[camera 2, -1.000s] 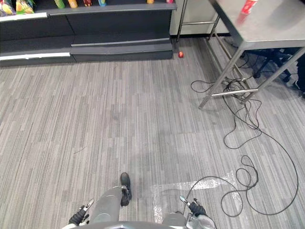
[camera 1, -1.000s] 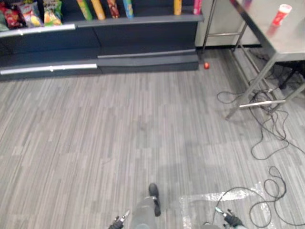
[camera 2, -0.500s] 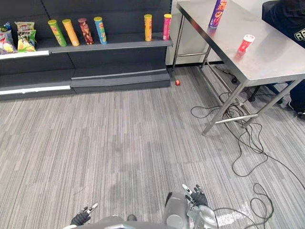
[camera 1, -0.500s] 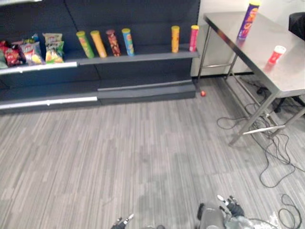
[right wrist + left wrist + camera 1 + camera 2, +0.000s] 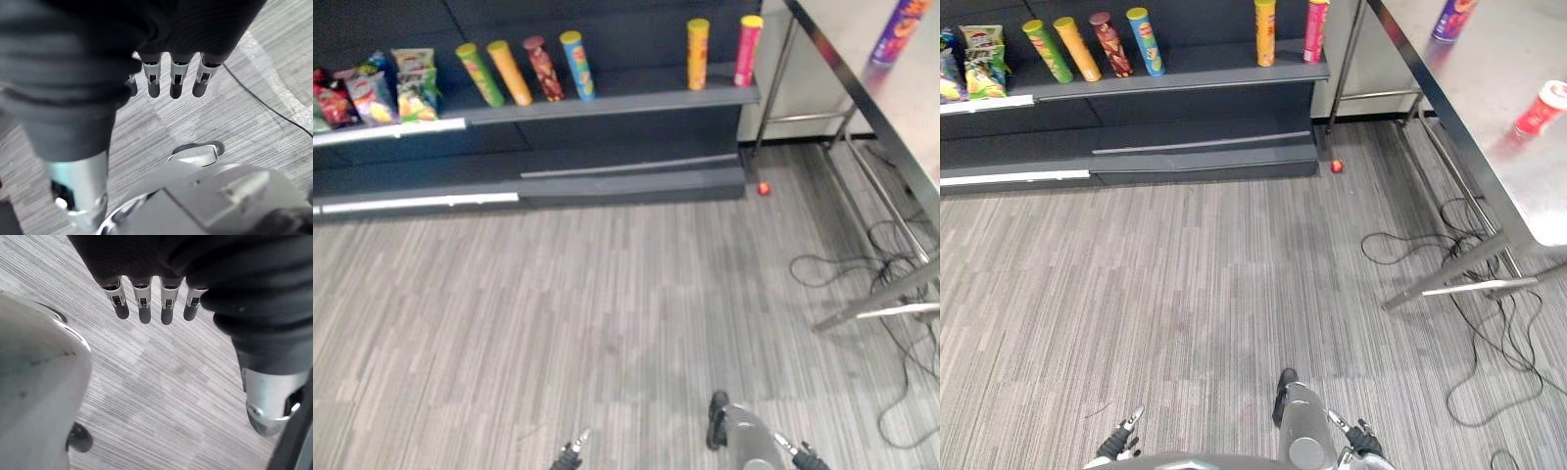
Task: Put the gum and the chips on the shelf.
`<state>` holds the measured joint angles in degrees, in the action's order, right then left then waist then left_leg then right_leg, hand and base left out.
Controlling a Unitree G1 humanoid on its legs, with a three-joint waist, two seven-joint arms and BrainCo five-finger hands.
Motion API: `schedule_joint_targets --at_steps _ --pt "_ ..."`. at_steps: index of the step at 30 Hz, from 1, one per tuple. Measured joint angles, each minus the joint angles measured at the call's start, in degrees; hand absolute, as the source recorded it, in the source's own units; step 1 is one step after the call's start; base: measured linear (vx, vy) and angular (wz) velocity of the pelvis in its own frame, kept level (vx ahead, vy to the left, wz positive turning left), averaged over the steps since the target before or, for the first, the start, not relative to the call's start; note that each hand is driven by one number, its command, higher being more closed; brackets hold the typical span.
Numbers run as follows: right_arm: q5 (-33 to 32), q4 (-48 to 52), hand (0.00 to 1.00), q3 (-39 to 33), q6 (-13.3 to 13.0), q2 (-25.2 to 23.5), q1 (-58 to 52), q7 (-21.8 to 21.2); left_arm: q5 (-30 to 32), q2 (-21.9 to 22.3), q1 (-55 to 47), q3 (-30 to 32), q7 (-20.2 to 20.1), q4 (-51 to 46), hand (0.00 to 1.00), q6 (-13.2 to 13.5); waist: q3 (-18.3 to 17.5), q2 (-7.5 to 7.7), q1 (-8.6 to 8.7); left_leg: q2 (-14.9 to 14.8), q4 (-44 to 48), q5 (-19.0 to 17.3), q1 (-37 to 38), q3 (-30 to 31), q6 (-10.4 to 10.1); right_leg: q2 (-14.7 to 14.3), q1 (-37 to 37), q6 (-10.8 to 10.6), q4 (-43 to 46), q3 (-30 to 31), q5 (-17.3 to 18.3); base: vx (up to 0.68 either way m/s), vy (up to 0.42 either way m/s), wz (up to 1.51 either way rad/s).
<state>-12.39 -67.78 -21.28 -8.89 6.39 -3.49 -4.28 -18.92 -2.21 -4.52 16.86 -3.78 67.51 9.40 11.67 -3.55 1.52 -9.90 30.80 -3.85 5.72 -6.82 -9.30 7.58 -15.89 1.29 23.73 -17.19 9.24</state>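
Observation:
A purple chips can (image 5: 1453,18) stands at the far end of the steel table (image 5: 1489,88) on the right. A small red gum canister (image 5: 1541,108) stands nearer on the same table. The dark shelf (image 5: 607,103) lies ahead across the floor. My left hand (image 5: 570,458) hangs low at the bottom edge, and its fingers (image 5: 145,308) are straight and hold nothing. Over on the other side, my right hand (image 5: 803,455) also hangs low, its fingers (image 5: 177,81) straight and empty. Both hands are far from the table and the shelf.
Several upright chips cans (image 5: 533,70) stand in a row on the shelf, with snack bags (image 5: 372,93) at its left end. A small red thing (image 5: 764,188) lies on the floor by the shelf's right corner. Loose cables (image 5: 1489,323) sprawl under the table.
The camera has swung, so the shelf and the table sit further right and closer than before. Both hands stay low and empty.

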Motion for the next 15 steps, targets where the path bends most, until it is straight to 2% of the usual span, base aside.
schedule_joint_targets --at_steps 1,2,3,4,6,8,10,12,13,14,15 --pt "0.0 0.2 0.0 0.6 0.0 -0.1 0.0 0.0 0.0 0.0 0.0 0.5 0.0 -0.4 0.0 0.0 0.0 0.06 -0.07 -0.7 5.3 3.5 -2.5 -0.1 0.1 -0.1 1.3 0.0 -0.7 0.0 0.5 0.31 -0.118 0.04" --pt "-0.2 0.6 0.0 1.4 -0.2 -0.1 -0.1 0.0 -0.2 0.0 0.0 0.5 0.1 -0.3 0.0 0.0 0.4 0.63 -0.23 -2.2 13.4 4.7 -5.8 -0.6 -0.1 -0.5 3.1 0.4 -1.8 0.1 1.2 0.37 -0.093 -0.19" --pt "-1.1 1.3 0.0 1.5 -0.6 -0.4 -0.1 0.1 -0.8 0.0 0.3 0.9 0.1 -0.6 0.0 0.1 0.3 0.4 -0.21 -4.4 22.5 0.2 -10.7 -2.3 1.3 -1.2 6.1 0.7 -2.9 0.5 2.3 0.37 -0.069 -0.21" --pt "-1.6 1.7 0.0 1.6 -0.7 -0.6 -0.2 0.1 -1.1 0.0 0.4 1.1 0.0 -1.2 0.0 0.1 0.3 0.53 -0.22 -5.2 25.4 -2.7 -13.3 -3.9 2.3 -1.5 8.3 0.9 -4.0 0.7 3.1 0.32 -0.034 -0.15" --pt "-2.0 1.7 0.0 1.6 -0.7 -0.8 -0.4 0.2 -1.4 0.6 0.4 1.0 -0.1 -2.8 0.0 0.4 0.3 0.86 -0.75 -5.9 25.0 -6.5 -17.7 -7.4 3.6 -1.5 11.7 0.5 -5.7 1.3 3.6 0.25 0.049 -0.19" --pt "-2.9 1.9 0.0 1.6 -0.8 -1.0 -0.4 0.3 -2.8 1.0 0.4 0.8 -0.4 -4.0 0.0 1.0 0.3 0.88 -1.92 -5.8 19.6 -8.1 -21.3 -10.2 4.8 -1.2 14.1 -0.5 -6.8 2.8 4.2 0.25 0.12 -0.41" --pt "-3.4 2.4 0.0 1.6 -1.0 -1.4 -0.5 0.4 -2.9 1.1 0.4 0.5 -0.4 -4.3 0.0 1.7 0.1 1.21 -2.13 -4.9 8.0 -7.9 -22.5 -11.9 5.2 -0.1 15.5 -2.3 -7.2 3.9 5.2 0.29 0.239 -0.33" --pt "-3.4 4.1 0.0 2.9 -1.3 -1.8 -1.2 0.5 -2.8 1.2 0.4 0.4 -0.2 -4.1 0.0 1.8 -0.2 1.5 -2.05 -2.5 -12.7 -4.1 -22.4 -9.5 5.5 2.1 17.5 -5.3 -7.5 5.7 7.2 0.34 0.325 -0.31" --pt "-3.4 4.3 0.0 3.9 -1.5 -1.6 -1.4 0.7 -2.9 1.4 0.2 0.6 0.0 -4.2 0.0 1.9 -0.5 1.51 -2.11 -2.2 -17.2 -2.5 -22.5 -8.3 5.2 2.7 18.0 -6.5 -7.5 6.6 8.0 0.36 0.385 -0.34" --pt "-3.4 4.2 0.0 4.7 -1.5 -1.5 -1.5 0.8 -2.9 1.7 0.2 1.1 -0.1 -4.2 0.0 1.9 -0.8 1.89 -2.29 -1.8 -17.7 1.5 -22.4 -7.9 4.3 3.6 18.6 -7.7 -7.7 7.6 8.7 0.42 0.422 -0.42" --pt "-3.3 3.5 0.0 5.1 -1.5 -1.9 -1.6 0.8 -3.0 1.4 0.2 1.7 -0.1 -3.8 0.0 2.0 -2.5 2.5 -2.71 -0.2 -16.3 3.9 -22.4 -8.2 4.6 4.8 19.5 -7.8 -9.7 9.2 9.0 0.45 0.397 -0.42"
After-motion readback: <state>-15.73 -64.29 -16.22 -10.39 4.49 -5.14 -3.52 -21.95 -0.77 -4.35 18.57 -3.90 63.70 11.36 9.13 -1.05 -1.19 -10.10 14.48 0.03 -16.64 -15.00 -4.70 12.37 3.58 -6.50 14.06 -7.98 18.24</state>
